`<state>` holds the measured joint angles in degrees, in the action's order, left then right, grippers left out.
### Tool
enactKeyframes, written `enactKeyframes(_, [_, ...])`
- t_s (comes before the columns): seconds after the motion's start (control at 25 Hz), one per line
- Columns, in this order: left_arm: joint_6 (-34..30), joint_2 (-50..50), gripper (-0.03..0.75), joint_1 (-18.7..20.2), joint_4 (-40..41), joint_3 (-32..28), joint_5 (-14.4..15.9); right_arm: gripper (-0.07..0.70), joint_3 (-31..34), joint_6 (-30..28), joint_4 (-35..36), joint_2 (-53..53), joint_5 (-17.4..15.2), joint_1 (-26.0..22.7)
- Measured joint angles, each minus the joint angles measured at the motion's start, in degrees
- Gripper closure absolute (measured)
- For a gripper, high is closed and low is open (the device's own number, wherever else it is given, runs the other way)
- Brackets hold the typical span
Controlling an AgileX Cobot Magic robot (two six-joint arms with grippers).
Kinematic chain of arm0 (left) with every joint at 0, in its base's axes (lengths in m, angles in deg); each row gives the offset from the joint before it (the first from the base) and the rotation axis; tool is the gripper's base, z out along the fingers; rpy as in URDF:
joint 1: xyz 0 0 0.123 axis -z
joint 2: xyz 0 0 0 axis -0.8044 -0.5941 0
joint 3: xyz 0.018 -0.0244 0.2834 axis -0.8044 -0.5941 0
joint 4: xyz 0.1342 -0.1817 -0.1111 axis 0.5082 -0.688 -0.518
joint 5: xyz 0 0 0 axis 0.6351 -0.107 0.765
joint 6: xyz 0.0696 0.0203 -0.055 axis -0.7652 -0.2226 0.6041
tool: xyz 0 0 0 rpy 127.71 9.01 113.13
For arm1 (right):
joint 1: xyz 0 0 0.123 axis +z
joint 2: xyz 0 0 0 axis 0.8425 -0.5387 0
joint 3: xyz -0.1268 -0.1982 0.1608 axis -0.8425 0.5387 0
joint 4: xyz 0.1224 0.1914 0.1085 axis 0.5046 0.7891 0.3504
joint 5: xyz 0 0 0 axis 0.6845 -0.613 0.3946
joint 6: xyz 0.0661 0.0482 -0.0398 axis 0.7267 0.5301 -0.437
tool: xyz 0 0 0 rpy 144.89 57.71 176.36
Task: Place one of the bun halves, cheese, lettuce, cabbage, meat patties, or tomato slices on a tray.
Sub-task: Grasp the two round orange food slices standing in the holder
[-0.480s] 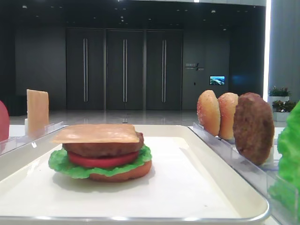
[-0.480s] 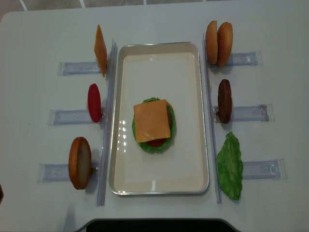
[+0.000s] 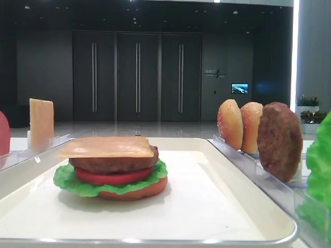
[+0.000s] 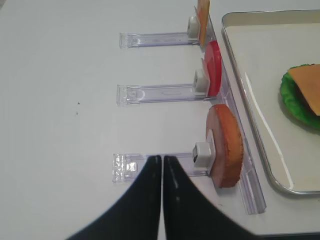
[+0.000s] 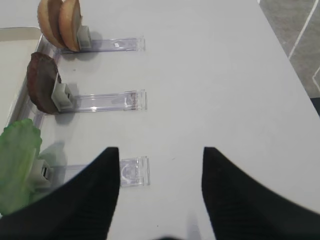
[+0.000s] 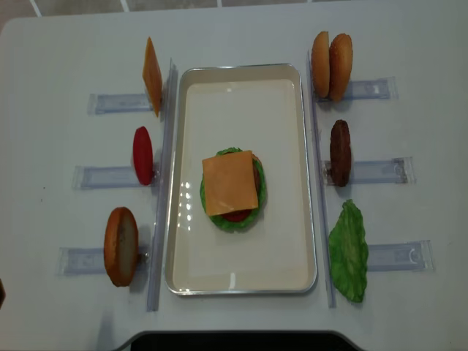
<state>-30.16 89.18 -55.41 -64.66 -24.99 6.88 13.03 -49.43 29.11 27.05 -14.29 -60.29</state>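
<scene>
The cream tray (image 6: 241, 281) holds a stack topped by a cheese slice (image 6: 230, 183), with lettuce (image 6: 234, 219), tomato (image 3: 114, 177), a patty (image 3: 111, 163) and a bun half (image 3: 137, 191) under it. On the left racks stand a cheese slice (image 6: 152, 77), a tomato slice (image 6: 142, 155) and a bun half (image 6: 121, 246). Two bun halves (image 6: 330, 56), a patty (image 6: 340, 152) and a lettuce leaf (image 6: 349, 251) stand on the right. My right gripper (image 5: 161, 150) is open and empty over bare table beside the lettuce rack. My left gripper (image 4: 162, 157) is shut, its tips over the bun's rack (image 4: 127, 165).
Long clear plastic rails (image 6: 162, 183) run along both long sides of the tray, and narrow clear racks (image 6: 380, 170) stick out from them toward the table's sides. The table's right edge (image 5: 295, 75) lies near the right gripper.
</scene>
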Motion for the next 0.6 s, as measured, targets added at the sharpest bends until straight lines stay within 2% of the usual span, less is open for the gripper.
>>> enactKeyframes(0.2, [0.0,0.0,0.722,0.0,0.0,0.0,0.0,0.273,0.0,0.8,0.9,0.0,0.2,0.0])
enactKeyframes(0.32, [0.0,0.0,0.722,0.0,0.0,0.0,0.0,0.278,-0.5,3.8,0.4,-1.5,1.8,0.0])
enactKeyframes(0.36, [0.0,0.0,0.722,0.0,0.0,0.0,0.0,0.279,-0.9,5.0,-0.3,-4.0,3.2,0.0])
enactKeyframes(0.48, [0.0,0.0,0.722,0.0,0.0,0.0,0.0,0.281,-3.0,7.4,-0.7,-21.2,11.8,0.0])
enactKeyframes(0.56, [0.0,0.0,0.722,0.0,0.0,0.0,0.0,0.281,-6.3,7.5,-0.3,-34.9,15.5,0.0])
enactKeyframes(0.6, [0.0,0.0,0.722,0.0,0.0,0.0,0.0,0.281,-9.0,6.9,-0.2,-42.7,16.2,0.0])
